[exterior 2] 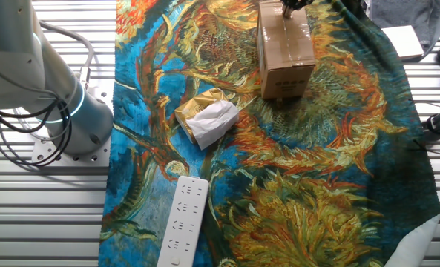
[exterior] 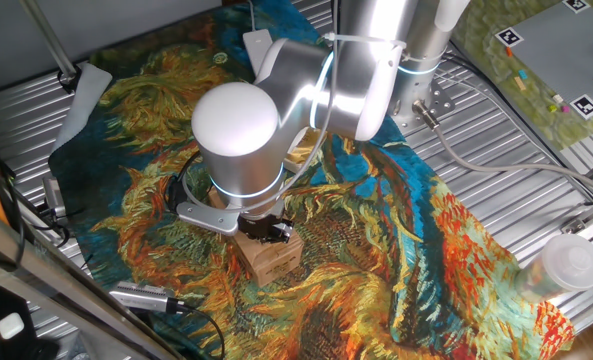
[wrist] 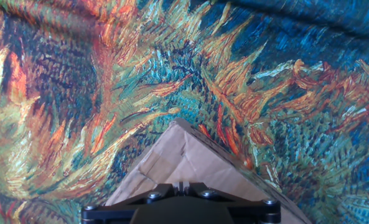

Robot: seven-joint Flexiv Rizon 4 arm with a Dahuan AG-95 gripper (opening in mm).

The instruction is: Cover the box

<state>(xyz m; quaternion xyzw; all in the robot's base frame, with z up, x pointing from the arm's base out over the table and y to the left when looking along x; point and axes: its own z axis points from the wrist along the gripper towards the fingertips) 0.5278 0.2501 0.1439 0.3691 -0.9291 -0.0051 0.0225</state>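
I locate the small plain brown corrugated cardboard box (exterior 2: 285, 53) on the sunflower-patterned painted cloth (exterior 2: 294, 178), near the far edge of that cloth in the other fixed view and directly under the robot's wrist in one fixed view (exterior: 269, 254). In the other fixed view its top reads as flat and glossy, with what appears to be a taped seam along the middle; I see no flap standing upright. In the hand view, a corner of the box top (wrist: 190, 165) shows flat flaps meeting at a seam line.

I judge the covering as largely done: the flaps lie down and the top is closed as far as these views show. What may remain is a final press to seat the last flap and then withdrawal; I cannot confirm that every flap is fully flush.

The black two-finger gripper (exterior: 272, 229) sits at the box top, touching or just above it. Its fingertips are visible in the hand view, so I can tell that it is clenched.

Outward from the box: a crumpled white-and-yellow wrapper (exterior 2: 207, 117) lies nearby on the cloth, apart from the box. A white power strip (exterior 2: 182, 220) lies further off at the cloth's edge.
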